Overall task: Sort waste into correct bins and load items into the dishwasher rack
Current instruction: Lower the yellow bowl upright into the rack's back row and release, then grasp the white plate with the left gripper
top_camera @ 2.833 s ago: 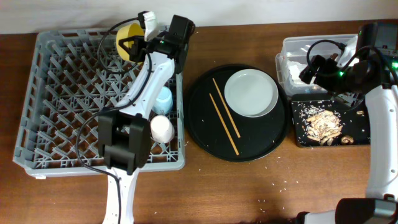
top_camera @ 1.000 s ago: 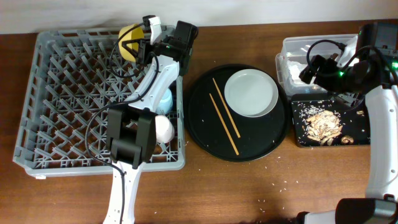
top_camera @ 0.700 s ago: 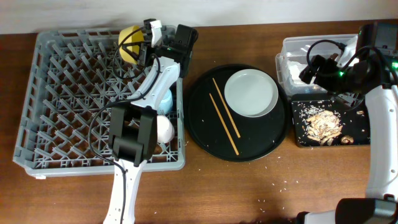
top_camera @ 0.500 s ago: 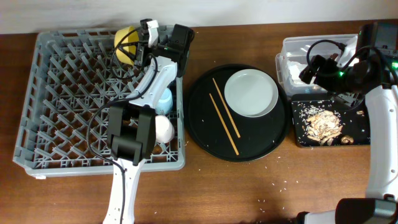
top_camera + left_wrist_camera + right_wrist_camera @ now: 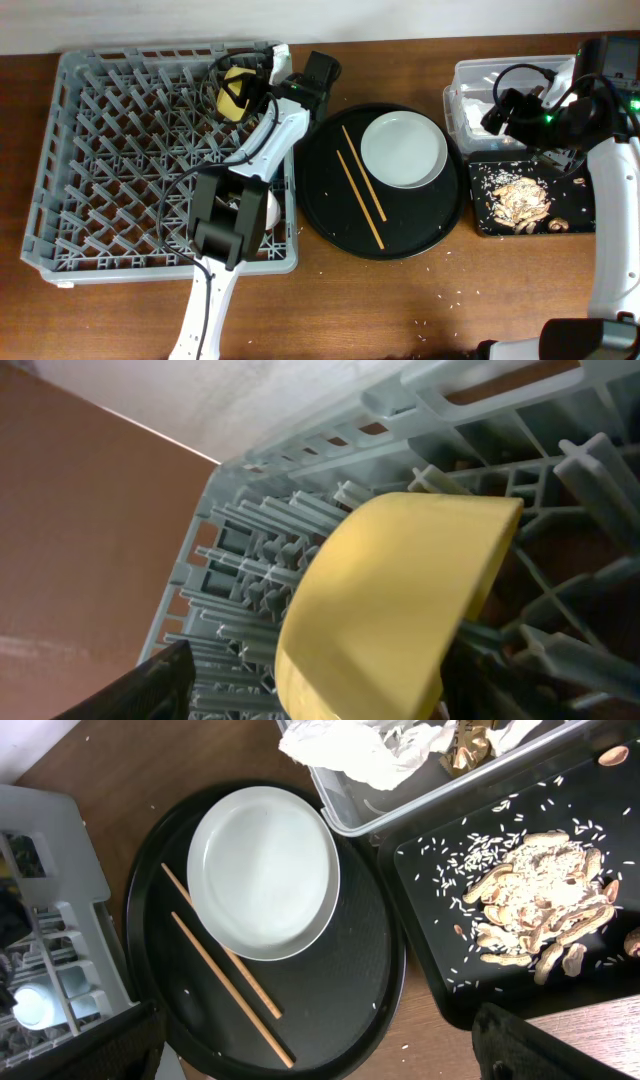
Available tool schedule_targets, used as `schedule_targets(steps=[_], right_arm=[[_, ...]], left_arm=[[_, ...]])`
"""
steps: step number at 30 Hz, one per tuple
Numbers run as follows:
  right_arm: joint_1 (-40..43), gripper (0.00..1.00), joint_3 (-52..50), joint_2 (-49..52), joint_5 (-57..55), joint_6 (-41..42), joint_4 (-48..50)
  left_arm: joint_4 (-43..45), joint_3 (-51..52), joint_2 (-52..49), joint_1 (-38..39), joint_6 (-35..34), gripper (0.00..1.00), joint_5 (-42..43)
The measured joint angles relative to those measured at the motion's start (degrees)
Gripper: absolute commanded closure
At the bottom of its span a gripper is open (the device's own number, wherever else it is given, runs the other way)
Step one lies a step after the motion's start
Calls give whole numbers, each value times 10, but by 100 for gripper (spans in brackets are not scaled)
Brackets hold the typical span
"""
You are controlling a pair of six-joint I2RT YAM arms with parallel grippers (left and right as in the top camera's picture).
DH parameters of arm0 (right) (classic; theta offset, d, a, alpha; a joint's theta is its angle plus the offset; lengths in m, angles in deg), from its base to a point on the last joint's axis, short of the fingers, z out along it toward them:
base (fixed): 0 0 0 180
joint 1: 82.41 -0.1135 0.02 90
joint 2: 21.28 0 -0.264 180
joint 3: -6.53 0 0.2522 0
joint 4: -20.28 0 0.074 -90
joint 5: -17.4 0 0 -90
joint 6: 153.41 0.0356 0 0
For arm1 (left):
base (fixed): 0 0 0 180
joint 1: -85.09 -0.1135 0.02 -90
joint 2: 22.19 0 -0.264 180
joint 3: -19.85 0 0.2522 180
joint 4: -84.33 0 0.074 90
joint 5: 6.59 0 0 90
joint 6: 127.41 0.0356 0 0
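A yellow bowl (image 5: 235, 93) (image 5: 400, 600) leans on its side among the pegs at the far edge of the grey dishwasher rack (image 5: 100, 170). My left gripper (image 5: 242, 82) (image 5: 330, 695) is open around the bowl, and its left finger stands apart from it. My right gripper (image 5: 503, 108) (image 5: 320, 1065) hangs open and holds nothing, over the bins. A grey plate (image 5: 403, 149) (image 5: 262, 872) and two chopsticks (image 5: 360, 187) (image 5: 226, 976) lie on the round tray. A blue cup (image 5: 27, 1005) and a white cup (image 5: 266, 207) sit in the rack.
The round black tray (image 5: 322, 215) lies between the rack and the bins. The clear tub (image 5: 462, 72) holds a crumpled napkin (image 5: 365, 750). The shallow black tray (image 5: 480, 222) holds rice and brown scraps (image 5: 520, 196) (image 5: 530, 910). Rice grains dot the near table.
My left gripper carried the yellow bowl to the right along the rack's far edge and opened its jaws. The bowl now rests on the pegs. The right arm has not moved.
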Motion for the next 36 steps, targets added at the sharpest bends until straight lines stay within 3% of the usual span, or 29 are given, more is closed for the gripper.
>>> schedule_targets(steps=[4,7,10,12,17,22,24,26,28,33,36], right_arm=[[0,2,0,0,0,0,0],[0,2,0,0,-1,0,0],[0,1,0,0,-2,0,0],[0,2,0,0,-2,0,0],[0,2,0,0,-2,0,0],[0,1,0,0,-2,0,0],[0,2,0,0,-2,0,0],[0,2,0,0,-2,0,0],[0,1,0,0,-2,0,0],[0,2,0,0,-2,0,0],[0,2,0,0,-2,0,0]], left_arm=[[-72,-35,19,-12,32,13,136],[-150,-71,64,-5,39,13,362],[-156,-84,105,3,40,13,630],[-147,-84,103,14,40,14,729],[-91,-84,45,71,-2,21,779],[-77,-84,-20,99,-102,28,707],[-71,-84,-20,99,-118,35,695],[-69,-84,-28,102,-136,54,689],[-69,-84,-43,108,-144,57,687],[-69,-84,-47,113,-151,99,684],[-69,-86,-46,113,-151,99,686]])
